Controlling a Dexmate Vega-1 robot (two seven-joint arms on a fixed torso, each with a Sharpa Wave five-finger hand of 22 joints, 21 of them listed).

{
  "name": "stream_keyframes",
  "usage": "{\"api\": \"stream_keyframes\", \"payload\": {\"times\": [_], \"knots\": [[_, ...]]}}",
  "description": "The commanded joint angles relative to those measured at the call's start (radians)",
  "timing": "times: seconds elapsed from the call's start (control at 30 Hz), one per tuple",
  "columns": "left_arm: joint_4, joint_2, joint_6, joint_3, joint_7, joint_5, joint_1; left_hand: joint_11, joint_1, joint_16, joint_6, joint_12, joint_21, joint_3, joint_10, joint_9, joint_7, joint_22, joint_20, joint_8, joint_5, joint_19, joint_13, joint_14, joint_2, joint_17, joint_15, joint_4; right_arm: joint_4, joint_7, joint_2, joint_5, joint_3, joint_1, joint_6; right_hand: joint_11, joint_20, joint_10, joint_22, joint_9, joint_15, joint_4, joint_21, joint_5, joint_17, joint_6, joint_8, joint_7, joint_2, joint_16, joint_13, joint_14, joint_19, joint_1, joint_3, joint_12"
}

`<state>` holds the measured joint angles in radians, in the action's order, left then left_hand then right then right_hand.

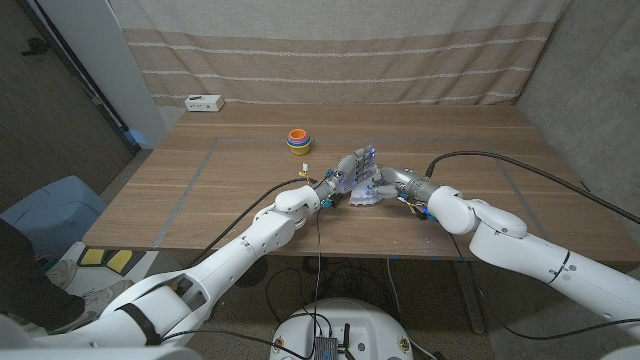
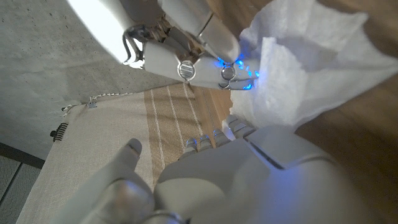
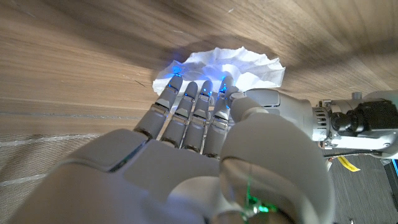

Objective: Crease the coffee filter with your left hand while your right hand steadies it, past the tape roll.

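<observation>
The white coffee filter (image 1: pixel 368 194) is held crumpled in my right hand's fingers just over the wooden table (image 1: pixel 240 200), near its front edge at the middle. My left hand (image 1: pixel 349 170) comes at it from the left, and its fingertips (image 2: pixel 239 128) touch the filter (image 2: pixel 311 68) at its edge while the thumb stands apart. My right hand (image 1: pixel 386 180) comes from the right, its fingers (image 3: pixel 194 107) stretched out side by side on the filter (image 3: pixel 249 65). Both hands meet over the paper. The tape roll (image 1: pixel 298 141), orange, yellow and blue, stands farther back and to the left.
A small white box (image 1: pixel 203 102) sits at the table's far left corner. A striped curtain (image 1: pixel 340 50) hangs behind the table. Blue tape lines (image 1: pixel 190 190) mark the tabletop. A blue bin (image 1: pixel 50 210) stands on the floor at the left.
</observation>
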<state>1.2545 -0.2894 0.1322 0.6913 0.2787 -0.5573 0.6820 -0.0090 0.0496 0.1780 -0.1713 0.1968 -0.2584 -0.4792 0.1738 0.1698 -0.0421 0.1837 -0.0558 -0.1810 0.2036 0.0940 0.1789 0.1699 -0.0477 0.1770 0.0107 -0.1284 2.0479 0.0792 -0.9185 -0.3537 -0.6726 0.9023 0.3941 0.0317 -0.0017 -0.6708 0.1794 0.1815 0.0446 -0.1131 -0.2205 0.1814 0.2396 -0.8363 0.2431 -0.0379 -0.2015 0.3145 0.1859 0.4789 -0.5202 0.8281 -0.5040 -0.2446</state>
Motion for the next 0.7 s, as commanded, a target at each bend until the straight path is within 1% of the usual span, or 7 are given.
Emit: {"api": "stream_keyframes", "payload": {"times": [0.03, 0.13, 0.2, 0.3, 0.5, 0.67, 0.7], "knots": [[0.046, -0.018, 0.089, -0.013, 0.002, 0.031, 0.01, 0.016, 0.01, 0.017, 0.003, 0.018, -0.003, -0.001, 0.02, 0.002, -0.012, 0.003, -0.008, -0.019, 0.009, -0.026, 0.003, 0.026, -0.015, -0.003, 0.009, 0.011, -0.023, 0.036, 0.015, -0.032, -0.029, -0.026, 0.018, 0.0, 0.001, -0.013, 0.001, 0.003, 0.048, 0.003, -0.002, 0.003, 0.002, -0.014, -0.001, 0.004, 0.003, 0.005, 0.004, 0.0, -0.005, 0.01, -0.009, 0.0], [0.07, -0.03, 0.119, -0.017, -0.012, 0.053, 0.014, 0.023, 0.031, 0.019, 0.061, 0.027, -0.002, -0.01, -0.02, 0.003, -0.01, 0.001, -0.012, -0.03, 0.007, -0.044, 0.003, -0.007, -0.026, -0.005, 0.018, 0.03, -0.025, 0.037, 0.016, -0.035, -0.03, -0.027, 0.02, -0.001, 0.001, -0.014, 0.001, 0.003, 0.048, 0.004, -0.002, 0.003, 0.003, -0.016, -0.001, 0.006, 0.003, 0.006, 0.004, 0.001, -0.005, 0.009, -0.009, 0.0], [0.112, -0.059, 0.146, -0.02, -0.033, 0.099, 0.013, 0.031, 0.067, 0.022, 0.141, 0.039, -0.005, -0.025, -0.081, 0.003, -0.003, 0.001, -0.026, -0.038, -0.002, -0.08, 0.003, -0.065, -0.035, -0.007, 0.029, 0.065, -0.028, 0.036, 0.016, -0.036, -0.03, -0.028, 0.02, -0.006, 0.002, -0.014, 0.001, 0.003, 0.048, 0.006, -0.002, 0.002, 0.002, -0.017, -0.003, 0.006, 0.006, 0.006, 0.004, 0.001, -0.006, 0.007, -0.008, 0.001], [0.176, -0.11, 0.144, -0.018, -0.084, 0.191, 0.005, 0.045, 0.117, 0.025, 0.251, 0.052, -0.001, -0.044, -0.173, 0.004, -0.017, 0.001, -0.038, -0.042, -0.017, -0.112, 0.005, -0.148, -0.041, -0.006, 0.031, 0.119, -0.032, 0.035, 0.017, -0.038, -0.03, -0.028, 0.021, -0.009, 0.003, -0.011, 0.001, 0.003, 0.047, 0.007, -0.002, 0.001, 0.002, -0.016, -0.006, 0.007, 0.008, 0.006, 0.004, 0.002, -0.006, 0.004, -0.007, 0.004], [0.324, -0.226, 0.051, -0.019, -0.183, 0.382, -0.009, 0.039, 0.209, 0.037, 0.445, 0.078, -0.008, -0.083, -0.34, 0.007, -0.014, 0.006, -0.068, -0.05, -0.029, -0.19, 0.01, -0.319, -0.057, -0.005, 0.022, 0.221, -0.036, 0.038, 0.019, -0.045, -0.034, -0.031, 0.025, -0.008, 0.005, -0.013, 0.001, 0.003, 0.046, 0.005, -0.003, 0.0, -0.001, -0.016, -0.009, 0.007, 0.016, 0.003, 0.004, 0.005, -0.009, 0.002, -0.006, 0.006], [0.417, -0.294, -0.031, -0.023, -0.228, 0.498, -0.015, 0.037, 0.231, 0.042, 0.532, 0.096, -0.01, -0.094, -0.431, 0.009, 0.001, 0.012, -0.094, -0.053, -0.027, -0.208, 0.016, -0.392, -0.061, 0.0, 0.036, 0.251, -0.037, 0.039, 0.021, -0.05, -0.037, -0.033, 0.027, -0.01, 0.006, -0.013, 0.001, 0.003, 0.045, 0.005, -0.003, -0.001, -0.003, -0.017, -0.012, 0.009, 0.018, 0.002, 0.004, 0.006, -0.01, 0.001, -0.006, 0.008], [0.429, -0.305, -0.044, -0.023, -0.229, 0.516, -0.019, 0.04, 0.235, 0.04, 0.551, 0.099, -0.009, -0.097, -0.446, 0.01, 0.016, 0.013, -0.096, -0.056, -0.026, -0.208, 0.017, -0.396, -0.063, 0.001, 0.036, 0.254, -0.037, 0.04, 0.021, -0.051, -0.037, -0.034, 0.027, -0.011, 0.006, -0.014, 0.001, 0.003, 0.045, 0.005, -0.003, -0.001, -0.003, -0.018, -0.012, 0.01, 0.017, 0.002, 0.004, 0.006, -0.01, 0.0, -0.006, 0.008]]}}
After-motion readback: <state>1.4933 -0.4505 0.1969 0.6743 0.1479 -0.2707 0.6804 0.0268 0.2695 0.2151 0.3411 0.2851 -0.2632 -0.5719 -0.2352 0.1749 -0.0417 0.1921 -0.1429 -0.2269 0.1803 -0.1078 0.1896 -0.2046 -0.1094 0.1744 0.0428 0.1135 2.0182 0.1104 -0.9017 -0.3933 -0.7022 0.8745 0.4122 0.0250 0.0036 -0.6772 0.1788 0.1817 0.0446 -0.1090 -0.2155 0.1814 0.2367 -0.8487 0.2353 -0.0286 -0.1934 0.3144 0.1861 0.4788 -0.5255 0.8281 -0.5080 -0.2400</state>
